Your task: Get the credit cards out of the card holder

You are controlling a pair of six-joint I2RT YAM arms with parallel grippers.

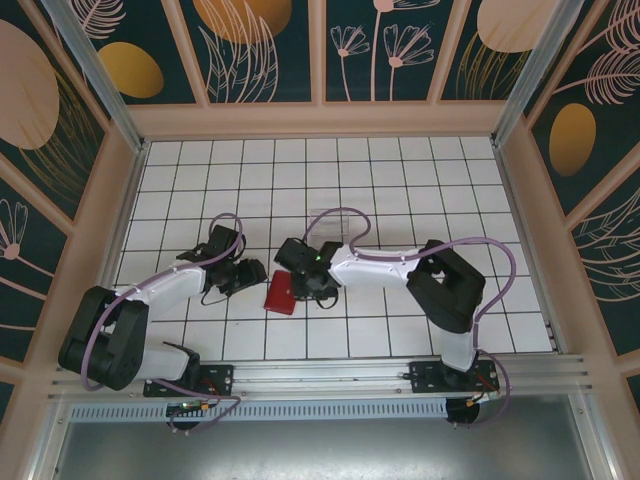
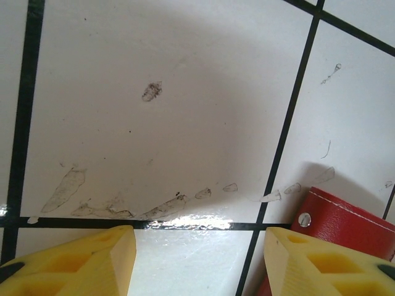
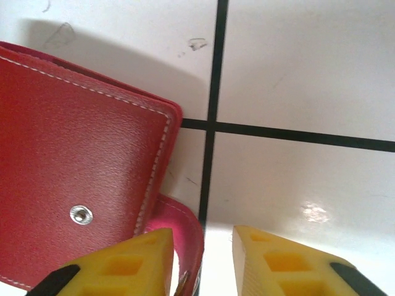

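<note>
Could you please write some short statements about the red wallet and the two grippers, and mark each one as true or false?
1. The red wallet lies folded on the white tiled table. True.
2. The left gripper is clamped on the wallet. False: its jaws stand wide apart over bare tile, with the wallet beside one finger.
3. The closing tab is fastened on the snap stud. False: the stud is uncovered and the tab hangs loose at the wallet's edge.
4. The right gripper is at the tab. True.
</note>
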